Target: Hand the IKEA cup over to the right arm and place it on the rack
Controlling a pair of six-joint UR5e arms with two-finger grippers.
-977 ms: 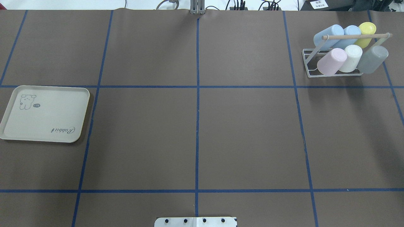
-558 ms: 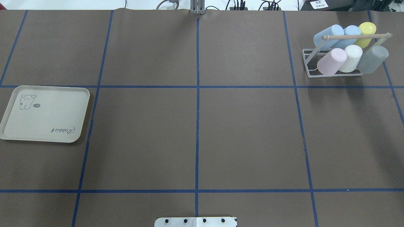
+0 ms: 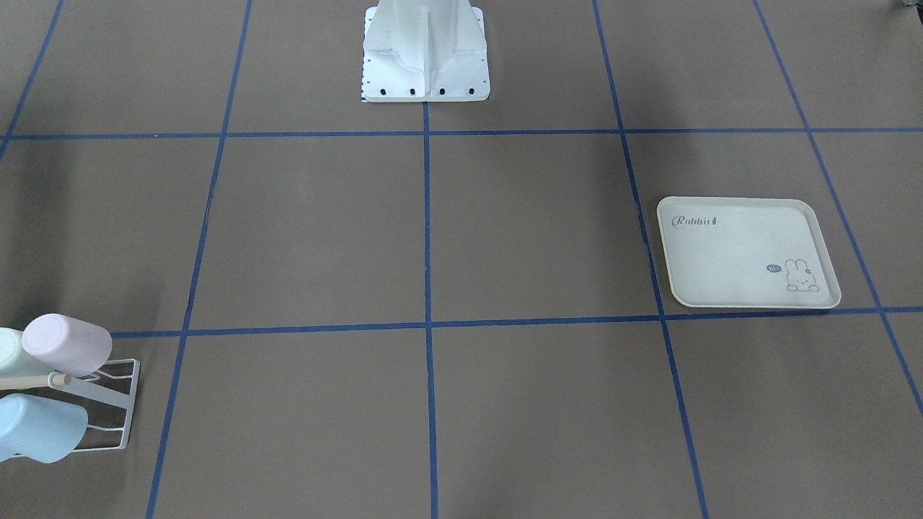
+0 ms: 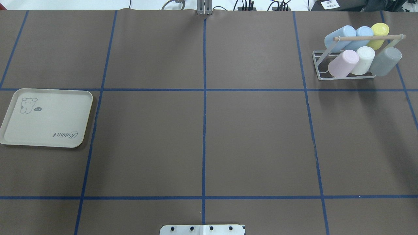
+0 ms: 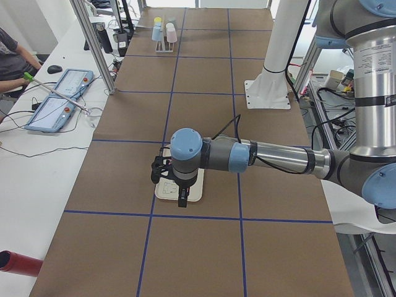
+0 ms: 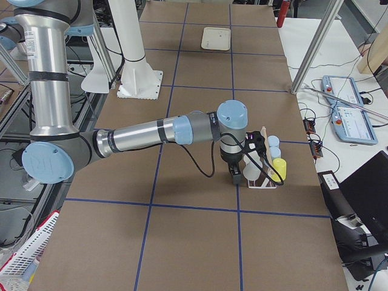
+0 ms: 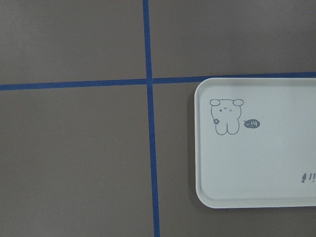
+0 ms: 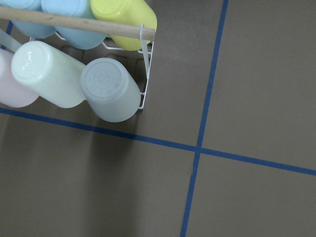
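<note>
Far to the left of the rack [image 4: 317, 67], well apart from it across the table [image 4: 202, 147], you have the tray [image 4: 49, 124], and no cup shows on it. The left arm [image 5: 278, 158] reaches out over that tray and the left gripper [image 5: 180, 193] hangs above it. You only get that gripper in a side view, so I cannot tell whether its fingers are spread or closed. Its wrist camera shows a large part of the tray.

Between the tray and the rack you see only brown table and blue tape lines.

On the rack itself six cups lean on the prongs. In the row nearer the robot, left to right, are the pink cup [image 4: 343, 63], the white cup [image 4: 364, 59] and the grey cup [image 4: 387, 61]. Behind them, under the rod [image 4: 369, 37], are a blue cup [image 4: 339, 36], a second blue cup [image 4: 362, 34] and the yellow cup [image 4: 378, 31].

The right arm [image 6: 145, 136] stretches toward the rack, with the right gripper [image 6: 235, 176] just beside it. I cannot tell whether its fingers are parted or clenched.

To my eye the handover and the placing are done. Every cup in view sits on the rack, though I cannot pick out which one was carried. What is left for you is likely only drawing the arms back.
</note>
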